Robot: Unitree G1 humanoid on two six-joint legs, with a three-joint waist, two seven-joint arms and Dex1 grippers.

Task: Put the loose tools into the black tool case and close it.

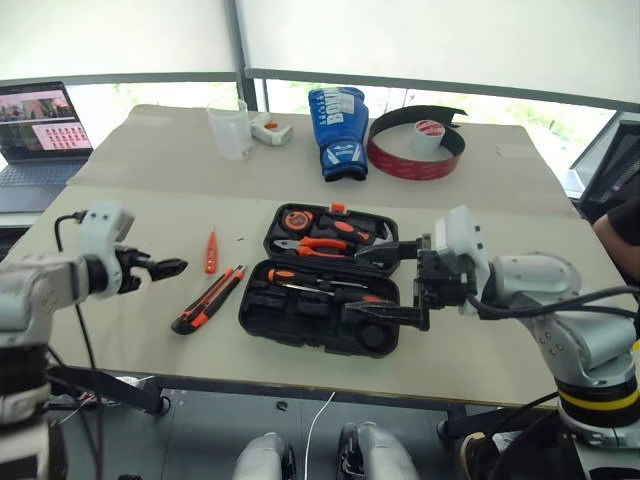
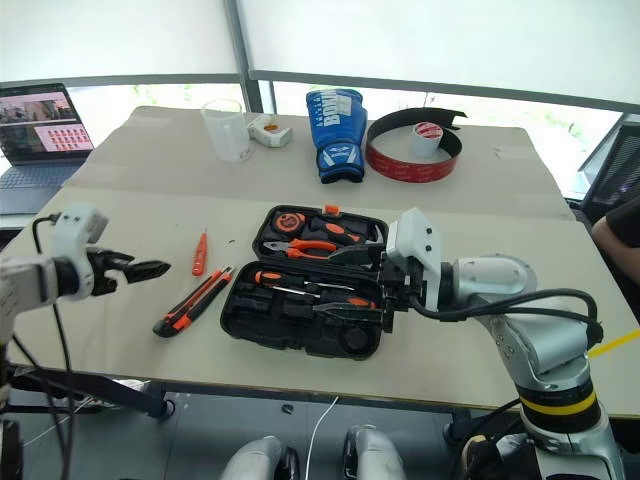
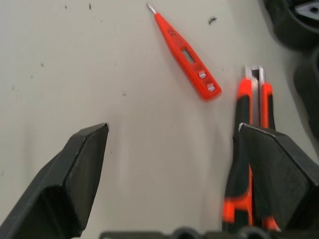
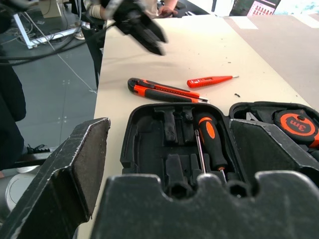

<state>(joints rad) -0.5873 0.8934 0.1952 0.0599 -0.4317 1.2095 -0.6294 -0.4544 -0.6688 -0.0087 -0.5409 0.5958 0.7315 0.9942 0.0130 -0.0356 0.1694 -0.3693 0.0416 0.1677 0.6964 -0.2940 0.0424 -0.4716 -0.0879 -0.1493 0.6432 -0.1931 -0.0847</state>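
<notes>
Hidden bits: right gripper [image 1: 388, 285] sits in front of the black tool case [image 1: 300, 318], so part of the case's right side is covered. A dark round thing at the case's near right corner is too dark to name.
Cut off: laptop [image 1: 35, 130] runs off the left edge. A person's arm shows at the far right edge, mostly out of frame.
Hard to see: in the right wrist view the left gripper [image 4: 144, 30] is a dark blur above the table's edge.
Case: lies open and flat, mid table [image 1: 150, 250], near the front edge. Long side runs left to right. Two halves, one behind the other.
In case: pliers [image 1: 322, 243] and tape measure [image 1: 296, 218] in the back half; two screwdrivers [image 1: 300, 280] in the front half, lying left to right, one w/ orange end at left, the other at right.
Utility knife [image 1: 207, 300]: on table just left of the case, not touching. Long axis slants, far end tipped toward the case.
Slim orange tool [image 1: 211, 251]: on table behind the knife, apart from it. Points nearly straight away from the robot, thin tip far.
Left gripper: over the table's left part, fingers [image 3: 75, 179] wide apart, nothing in them. Knife and slim tool lie below, between & past the tips.
Right gripper: at the case's right side, fingers spread wide, empty.
Back of table: cup [image 1: 231, 128], blue boxing glove [image 1: 336, 131], red-and-black band [image 1: 415, 143].
</notes>
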